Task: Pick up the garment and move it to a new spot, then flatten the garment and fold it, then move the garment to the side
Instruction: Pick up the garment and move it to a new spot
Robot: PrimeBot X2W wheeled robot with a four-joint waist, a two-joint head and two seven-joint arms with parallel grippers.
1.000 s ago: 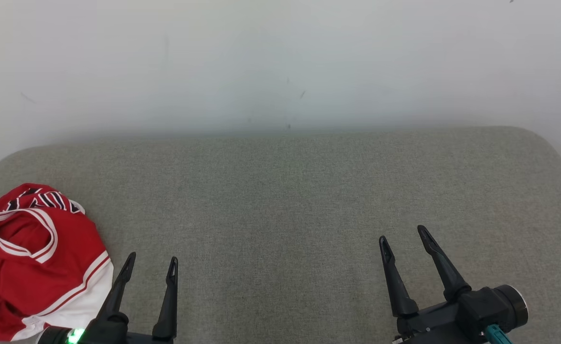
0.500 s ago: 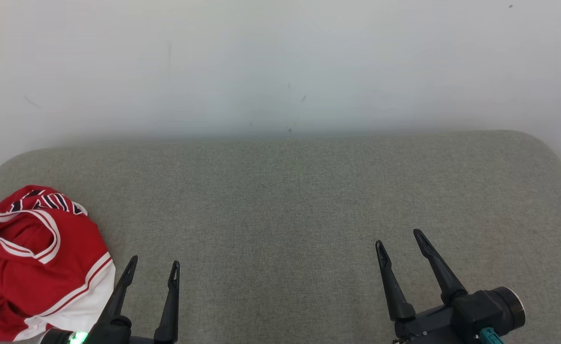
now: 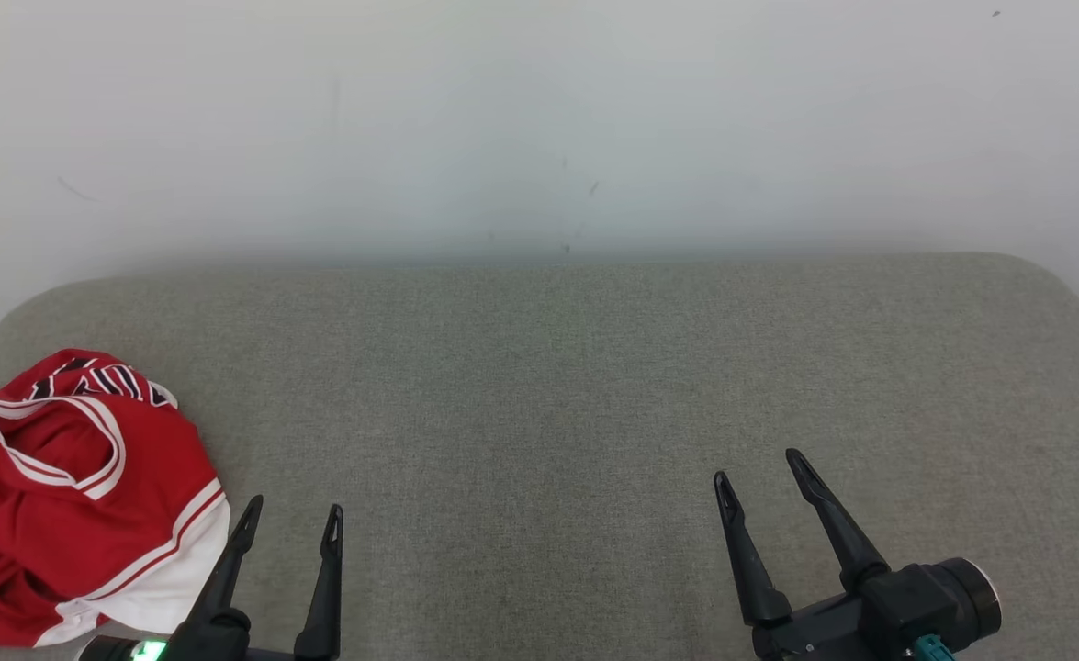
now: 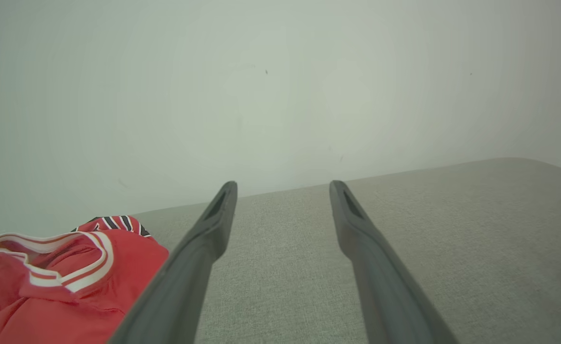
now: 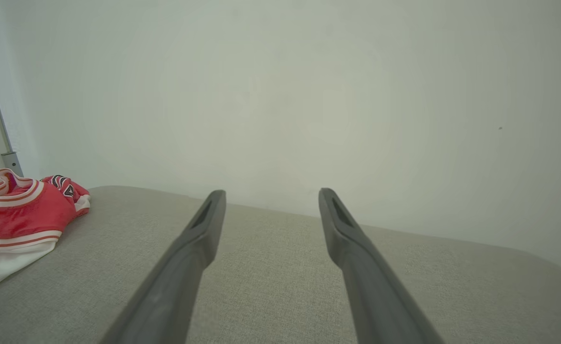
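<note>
Low at the head view's left, the left gripper point(image 3: 297, 505) has its jaws spread wide and empty. The crumpled red-and-white garment point(image 3: 71, 496) lies just beside it, to its left, on the grey upholstered surface point(image 3: 539, 367). Well apart, the right gripper point(image 3: 756, 464) is also spread and empty.

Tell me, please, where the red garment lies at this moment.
In the head view the red garment lies crumpled at the left end of the grey cushion, just left of the open left gripper.
</note>
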